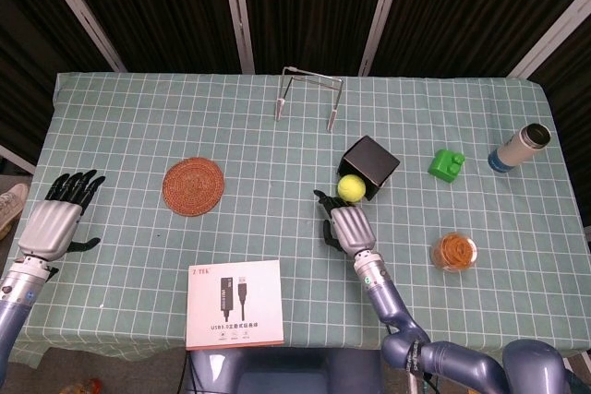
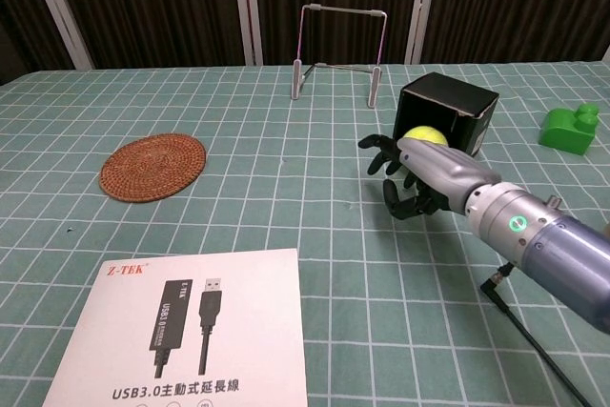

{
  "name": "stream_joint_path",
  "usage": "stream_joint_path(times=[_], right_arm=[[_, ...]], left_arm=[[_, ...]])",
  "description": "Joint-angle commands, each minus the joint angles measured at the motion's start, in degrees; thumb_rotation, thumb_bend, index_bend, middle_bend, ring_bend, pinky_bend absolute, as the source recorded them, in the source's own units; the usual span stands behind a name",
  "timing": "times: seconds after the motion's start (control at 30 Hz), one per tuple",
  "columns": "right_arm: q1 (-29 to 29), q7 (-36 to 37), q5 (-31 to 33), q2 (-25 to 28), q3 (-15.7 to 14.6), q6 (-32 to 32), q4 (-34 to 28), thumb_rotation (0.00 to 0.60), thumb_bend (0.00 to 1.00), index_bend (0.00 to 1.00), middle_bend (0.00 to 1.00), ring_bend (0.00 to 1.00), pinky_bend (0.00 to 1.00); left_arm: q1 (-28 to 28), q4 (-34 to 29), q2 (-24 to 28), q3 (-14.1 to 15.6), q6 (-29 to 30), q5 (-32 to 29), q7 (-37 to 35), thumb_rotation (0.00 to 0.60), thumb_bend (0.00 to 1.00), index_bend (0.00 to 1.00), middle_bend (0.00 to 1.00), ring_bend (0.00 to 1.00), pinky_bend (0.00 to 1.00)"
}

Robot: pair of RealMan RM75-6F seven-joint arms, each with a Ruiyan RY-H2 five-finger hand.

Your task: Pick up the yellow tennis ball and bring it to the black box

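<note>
The yellow tennis ball (image 1: 350,187) (image 2: 426,136) lies against the front left face of the black box (image 1: 372,160) (image 2: 448,107). My right hand (image 1: 343,225) (image 2: 419,176) is just on the near side of the ball, with its silver back touching it. Its dark fingers (image 2: 400,199) curl down and to the left, away from the ball, and none shows around it. Far off at the table's left edge, my left hand (image 1: 57,218) hovers flat with its fingers spread and holds nothing; only the head view shows it.
A wire rack (image 1: 308,96) stands behind the box. A woven coaster (image 1: 194,185) lies at the left and a white USB carton (image 1: 235,303) near the front edge. To the right are a green block (image 1: 446,164), a bottle (image 1: 519,147) and an orange bowl (image 1: 454,251).
</note>
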Motion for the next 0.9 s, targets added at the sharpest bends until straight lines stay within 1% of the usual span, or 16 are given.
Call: stream_joint_path(times=[0.03, 0.13, 0.27, 0.43, 0.73, 0.83, 0.9], right_arm=[[0.5, 0.5, 0.5, 0.4, -0.1, -0.8, 1.1, 0.600, 0.77, 0.08, 0.25, 0.21, 0.28], [0.9, 1.1, 0.7, 0.8, -0.2, -1.4, 2.1, 0.600, 0.77, 0.07, 0.24, 0.19, 0.25], [1.5, 2.6, 0.6, 1.4, -0.1, -2.1, 3.9, 0.600, 0.77, 0.00, 0.19, 0.16, 0.21], [2.5, 3.4, -1.1, 0.6, -0.5, -0.7, 9.0, 0.600, 0.77, 0.00, 0.17, 0.13, 0.18], [3.7, 5.8, -1.2, 0.9, -0.2, -1.5, 11.4, 0.600, 0.77, 0.00, 0.10, 0.06, 0.14], [4.3, 6.5, -0.9, 1.1, 0.0, -2.4, 12.5, 0.600, 0.77, 0.00, 0.08, 0.03, 0.08], [4.7, 7.0, -0.8, 1.2, 0.1, -2.9, 13.2, 0.600, 0.77, 0.00, 0.06, 0.01, 0.02]], left_arm=[[0.0, 0.1, -0.1, -0.1, 0.0, -0.2, 0.2, 0.600, 0.10, 0.00, 0.00, 0.00, 0.01], [0.0, 0.3, -0.2, -0.1, -0.2, -0.5, 0.5, 0.600, 0.10, 0.00, 0.00, 0.00, 0.01], [-0.1, 0.4, -0.5, -0.2, -0.4, -0.8, 0.9, 0.600, 0.10, 0.00, 0.00, 0.00, 0.01], [-0.2, 0.5, -0.7, -0.4, -0.6, -1.4, 1.5, 0.600, 0.10, 0.00, 0.00, 0.00, 0.01], [-0.4, 1.0, -1.2, -0.6, -1.4, -2.4, 2.3, 0.600, 0.10, 0.00, 0.00, 0.00, 0.01], [-0.6, 1.2, -1.3, -0.7, -1.8, -2.8, 2.4, 0.600, 0.10, 0.00, 0.00, 0.00, 0.01], [-0.6, 1.4, -1.4, -0.8, -1.9, -3.0, 2.5, 0.600, 0.10, 0.00, 0.00, 0.00, 0.01]])
